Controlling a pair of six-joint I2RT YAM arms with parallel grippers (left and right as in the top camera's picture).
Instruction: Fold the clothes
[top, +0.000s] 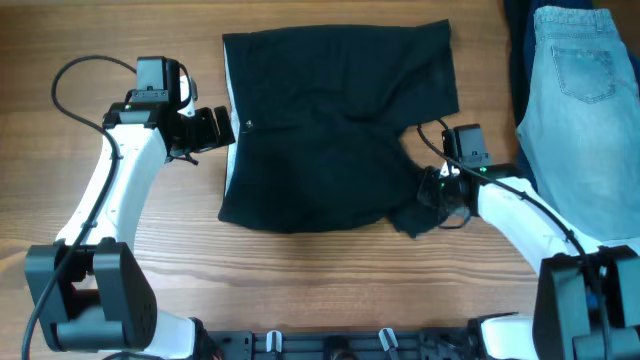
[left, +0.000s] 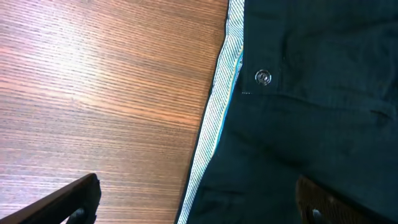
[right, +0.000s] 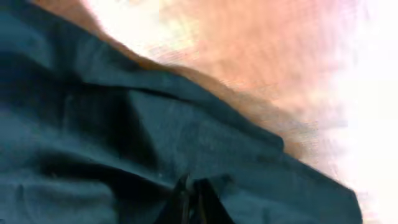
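Left pincer (top: 215, 128) stands wide open and empty just off the waist edge of the black cloth shorts (top: 335, 125). In its wrist view one finger (left: 68, 200) hangs over the bare brown wooden table (left: 93, 81) and the other over dark cloth, so the jaws straddle the pale striped waistband lining (left: 216, 118), with no contact that I can make out. A small silver metal button (left: 263, 77) lies ahead of it, just inside that edge. The shorts lie spread flat, stretching away from this pincer toward the other arm, with the waist edge crosswise to its reach.

Right pincer (top: 438, 195) sits at the opposite side, on the near corner, where the cloth is bunched. Its fingertips (right: 186, 199) look pressed narrowly together with dark fabric gathered round them — I judge it holds that corner. On its outer side, apart from the shorts, lie light blue denim jeans (top: 580, 90).

Each arm stands at its own end of the shorts' long axis; the left would only need to drop and pinch the waistband beneath it.
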